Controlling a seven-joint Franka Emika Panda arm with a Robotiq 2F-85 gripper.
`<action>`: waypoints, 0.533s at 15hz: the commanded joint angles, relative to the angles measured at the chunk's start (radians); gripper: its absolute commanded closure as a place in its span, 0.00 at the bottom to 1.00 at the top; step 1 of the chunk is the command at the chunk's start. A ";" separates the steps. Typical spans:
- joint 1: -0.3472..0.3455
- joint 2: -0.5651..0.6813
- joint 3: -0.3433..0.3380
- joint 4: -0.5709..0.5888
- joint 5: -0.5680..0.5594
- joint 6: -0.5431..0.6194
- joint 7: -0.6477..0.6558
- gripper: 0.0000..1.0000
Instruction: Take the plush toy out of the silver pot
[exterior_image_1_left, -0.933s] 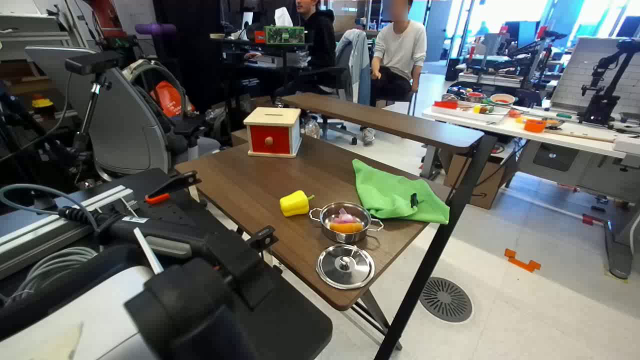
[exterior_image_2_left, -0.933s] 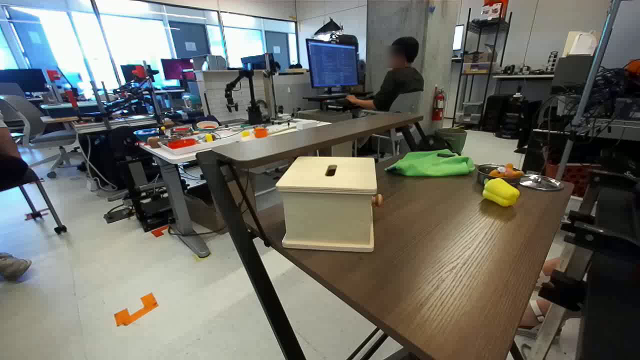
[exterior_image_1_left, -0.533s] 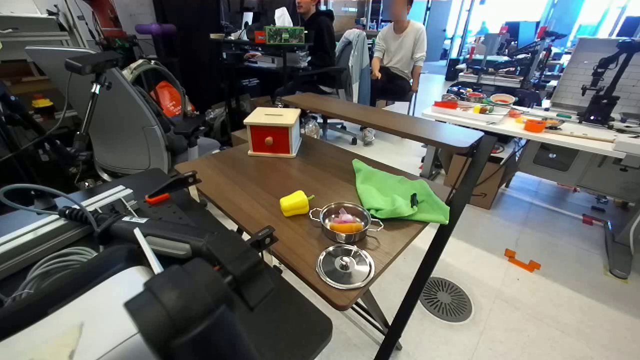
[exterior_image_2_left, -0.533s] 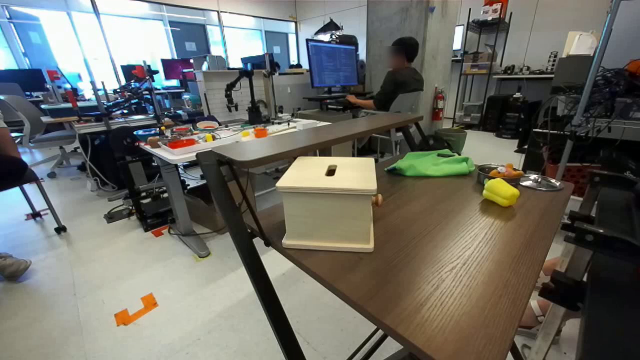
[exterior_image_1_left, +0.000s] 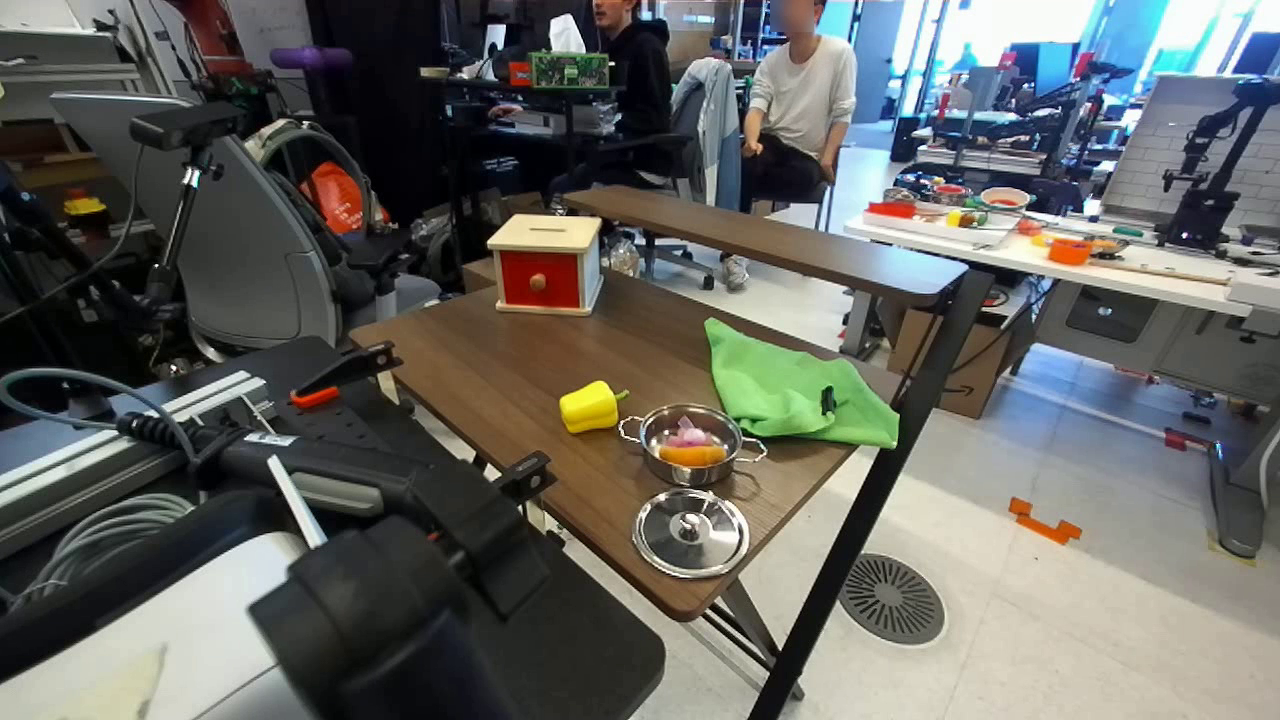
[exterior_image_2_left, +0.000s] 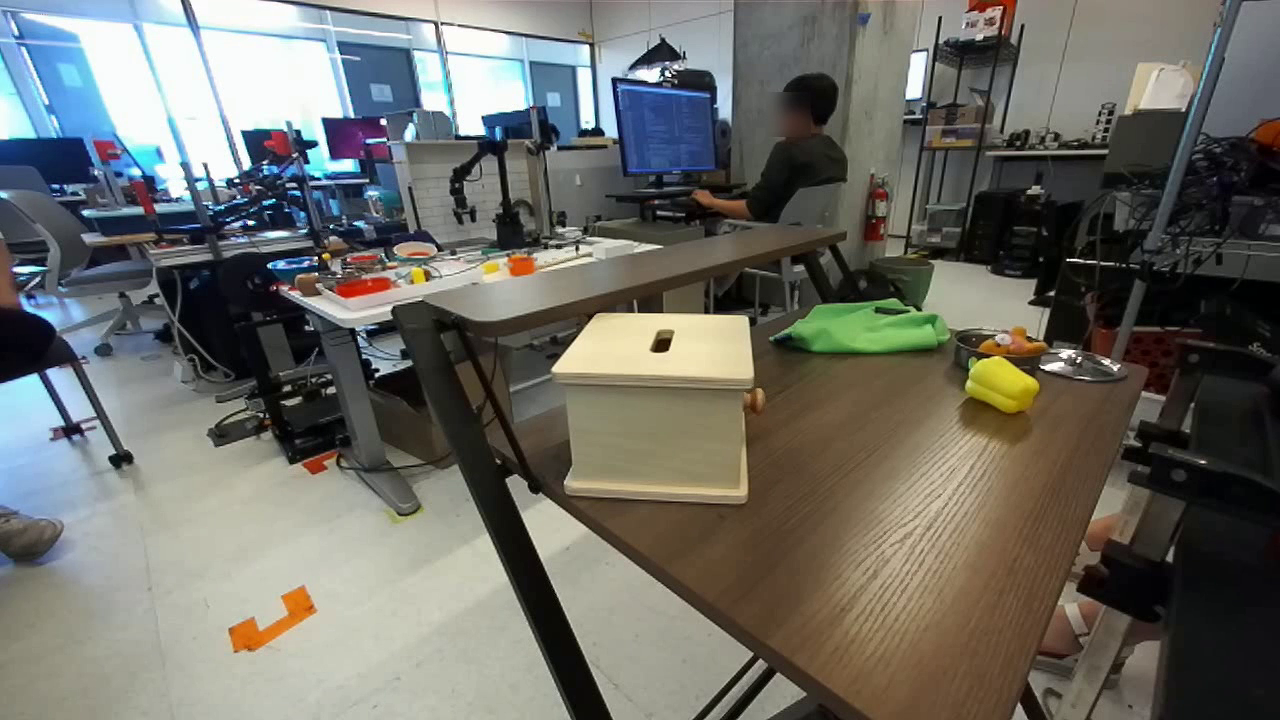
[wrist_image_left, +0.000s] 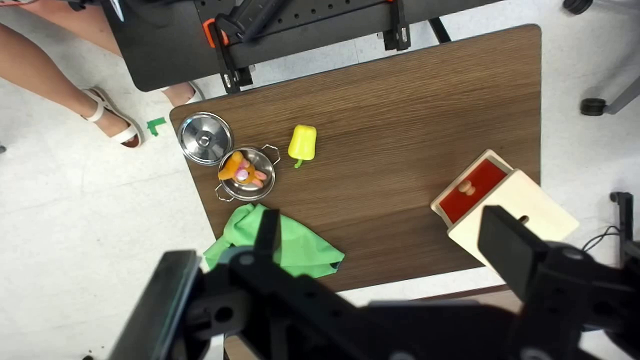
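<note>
One plush toy (wrist_image_left: 242, 173) partly hides the silver pot (wrist_image_left: 264, 162), the empty claw (wrist_image_left: 385, 230) spread wide.

orange-and-pink plush toy (wrist_image_left: 242, 171), silver pot (wrist_image_left: 263, 162), green cloth (wrist_image_left: 302, 245)

In an exterior view, wide glass windows (exterior_image_2_left: 260, 75) glare blue-white — a white wall (exterior_image_2_left: 692, 35) and a grey concrete pillar (exterior_image_2_left: 860, 60) farther right — and a brown wood-grain table (exterior_image_2_left: 870, 510) stands on a pale floor (exterior_image_2_left: 200, 550).
</note>
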 joint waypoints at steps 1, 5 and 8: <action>0.003 0.026 -0.004 -0.011 -0.031 0.040 0.011 0.00; -0.010 0.066 -0.016 -0.067 -0.056 0.172 0.014 0.00; -0.031 0.132 -0.049 -0.112 -0.065 0.311 0.011 0.00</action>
